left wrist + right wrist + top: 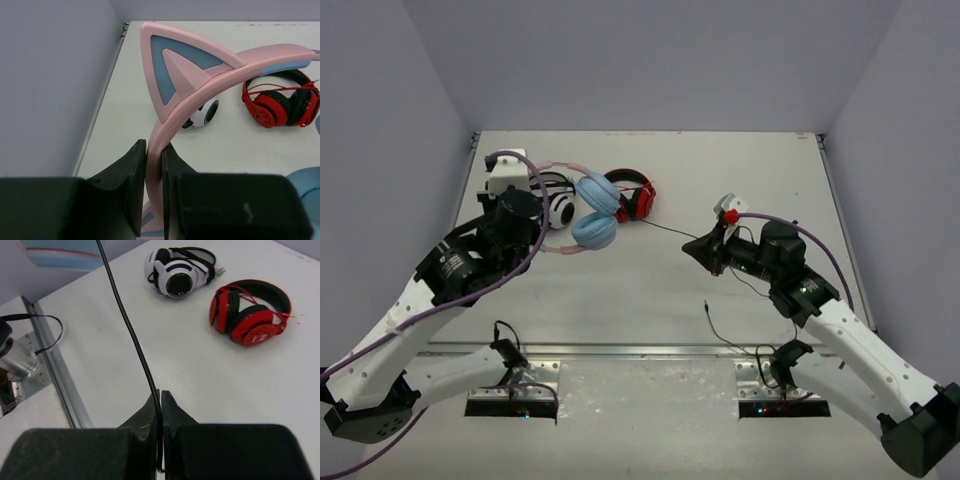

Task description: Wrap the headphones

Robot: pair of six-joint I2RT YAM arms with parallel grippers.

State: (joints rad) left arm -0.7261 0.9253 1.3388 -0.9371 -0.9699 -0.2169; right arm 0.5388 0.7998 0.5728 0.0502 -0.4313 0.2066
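The headphones (596, 211) have a pink headband with cat ears and light blue earcups, and are held up at the back left of the table. My left gripper (532, 222) is shut on the pink headband (200, 85) just below one cat ear (175, 65), which the left wrist view shows between the fingers (154, 150). The thin black cable (670, 232) runs from the headphones to my right gripper (695, 248). In the right wrist view that gripper (160, 399) is shut on the cable (130, 325), which rises toward a blue earcup (60, 257). The cable's loose end (712, 318) lies on the table.
Red-and-black headphones (634, 197) and black-and-white headphones (557, 207) lie on the table just behind the held pair; both also show in the right wrist view (250, 315) (180, 272). A metal rail (640, 350) runs along the near table edge. Walls enclose the left, back and right.
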